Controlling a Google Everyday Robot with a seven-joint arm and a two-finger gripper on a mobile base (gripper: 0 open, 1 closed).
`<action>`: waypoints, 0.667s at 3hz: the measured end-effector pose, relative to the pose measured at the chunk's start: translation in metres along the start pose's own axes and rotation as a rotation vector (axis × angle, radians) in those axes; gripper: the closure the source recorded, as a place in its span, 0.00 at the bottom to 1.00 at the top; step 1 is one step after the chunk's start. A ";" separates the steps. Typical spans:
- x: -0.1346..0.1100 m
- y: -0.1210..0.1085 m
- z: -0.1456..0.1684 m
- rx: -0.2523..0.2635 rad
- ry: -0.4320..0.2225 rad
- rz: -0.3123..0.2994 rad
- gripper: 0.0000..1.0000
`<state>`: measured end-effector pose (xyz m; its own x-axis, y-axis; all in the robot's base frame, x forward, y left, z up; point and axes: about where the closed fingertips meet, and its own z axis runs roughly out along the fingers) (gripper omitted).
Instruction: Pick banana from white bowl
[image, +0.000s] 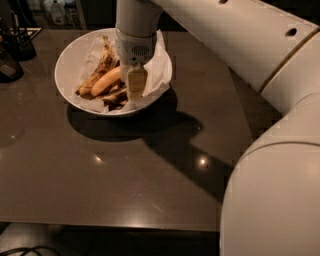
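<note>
While the white bowl (67, 60) is being seen standing on the dark table (125, 175), the gripper (136, 85) is being held down inside that bowl, over its right half, by the cream arm (225, 35), which is being shown stretching away above and to the right of the bowl. The banana (106, 81) is being shown lying inside the bowl near its middle, slanted, with its browner end pointed toward the bowl's left side and its other end pointed toward the gripper. The gripper's tip is being seen just beside that end of the banana; whether the two are touching cannot be told, and whether the grip is released or clenched cannot be told either. The banana is being cradled by the crumpled white paper (157, 65) lining the bowl, a fold of which is being seen standing up at the bowl's right rim, beside the gripper. A brown peel (103, 60) is being shown running from beside the banana toward the bowl's far rim, and darker peels (115, 97) are being seen lying toward the bowl's near rim, just below the banana. Dark containers (10, 55) are being seen to the left of the bowl, apart from it, and a shadow (150, 125) is being cast on the table along the bowl's near right side.
</note>
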<state>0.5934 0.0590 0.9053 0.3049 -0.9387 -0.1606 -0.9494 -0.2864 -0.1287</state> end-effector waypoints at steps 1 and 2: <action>-0.001 0.000 0.010 -0.017 -0.009 0.006 0.44; -0.001 0.000 0.010 -0.017 -0.009 0.007 0.63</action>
<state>0.5942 0.0615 0.8953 0.2990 -0.9389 -0.1705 -0.9526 -0.2833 -0.1108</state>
